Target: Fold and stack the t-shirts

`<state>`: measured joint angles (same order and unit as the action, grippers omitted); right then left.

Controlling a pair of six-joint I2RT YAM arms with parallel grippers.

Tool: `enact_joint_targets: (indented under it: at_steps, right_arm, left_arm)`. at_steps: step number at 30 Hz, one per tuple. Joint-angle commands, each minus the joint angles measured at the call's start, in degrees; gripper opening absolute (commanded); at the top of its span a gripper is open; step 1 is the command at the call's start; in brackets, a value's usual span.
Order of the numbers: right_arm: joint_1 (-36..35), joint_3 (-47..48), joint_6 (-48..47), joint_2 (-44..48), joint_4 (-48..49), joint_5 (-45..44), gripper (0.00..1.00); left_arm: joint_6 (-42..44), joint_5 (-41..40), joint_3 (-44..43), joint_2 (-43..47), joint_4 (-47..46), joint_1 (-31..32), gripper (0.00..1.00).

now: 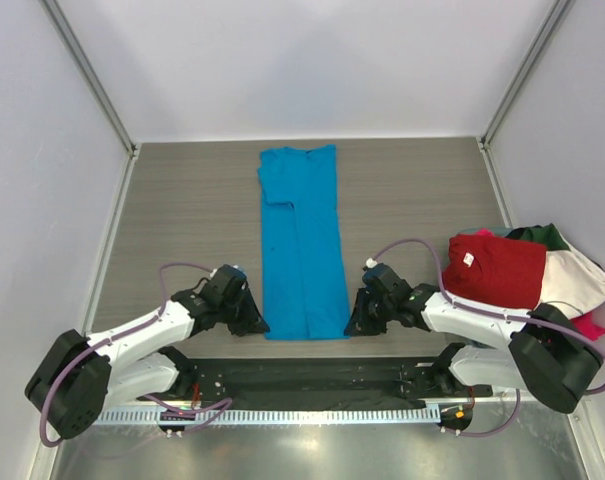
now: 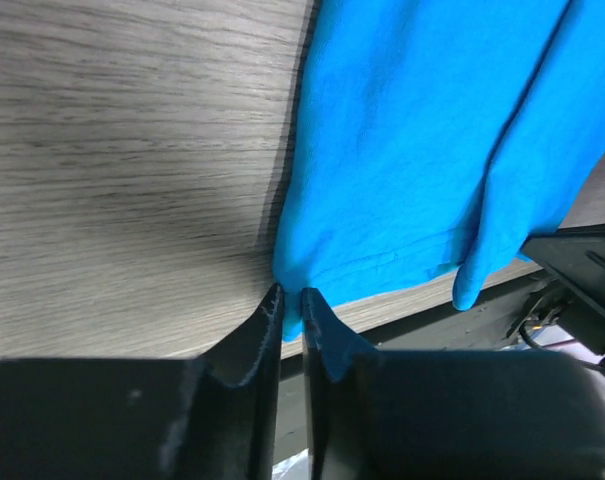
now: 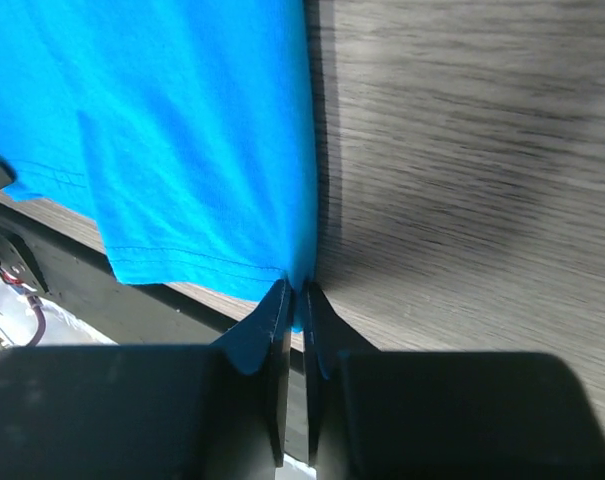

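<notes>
Bright, even light from overhead. A soft shadow runs beside the shirt on the table. My fingers show dark; wood grain blurs toward the edges.

Grey wood-grain table, blue t-shirt folded lengthwise at centre, heap of shirts at right edge

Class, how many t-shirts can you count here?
5. A bright blue cloth shirt lies folded lengthwise in the middle; a red shirt, dark green shirt, white shirt and pink shirt are piled at the right. The pile may hide more.
</notes>
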<state>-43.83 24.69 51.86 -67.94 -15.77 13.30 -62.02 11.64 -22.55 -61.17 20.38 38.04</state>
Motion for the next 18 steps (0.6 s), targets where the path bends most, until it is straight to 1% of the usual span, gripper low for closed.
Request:
enact_joint_targets:
  at_steps: [1,3,4,8,11,14,17,18]
  right_arm:
    - [-0.4,2.1,0.1,-0.5,1.0,1.6,0.12]
    - [-0.5,3.3,-0.9,-1.0,0.2,1.8,0.08]
    - [-0.5,4.5,-1.1,-1.1,-0.1,1.6,0.07]
    - [-0.5,6.9,-2.1,-1.2,-1.5,0.9,0.02]
    - [0.1,10.1,-3.7,-1.9,-2.4,-0.3,0.01]
    - [2.1,14.3,-6.3,-4.5,-3.5,-0.5,0.01]
    - [5.8,18.7,-9.0,-7.5,-4.1,1.1,0.01]
    - [7.7,19.9,-9.6,-8.3,-4.0,1.3,0.01]
  left_arm:
    - [-0.5,1.0,-0.5,0.6,-1.3,0.3,0.12]
    - [-0.3,1.1,-1.0,-0.3,-1.4,0.3,0.08]
    - [-0.2,1.2,-1.1,-0.6,-1.4,0.3,0.00]
    - [-1.1,-0.4,-1.3,0.5,-1.4,0.3,0.00]
    - [-1.0,-2.1,-3.7,1.8,-0.3,0.0,0.00]
    - [1.1,-2.3,-8.7,0.0,1.1,-1.4,0.00]
    - [2.7,-1.6,-13.4,-3.2,0.3,-4.2,0.00]
    - [2.8,-1.5,-14.2,-4.0,-0.4,-6.0,0.00]
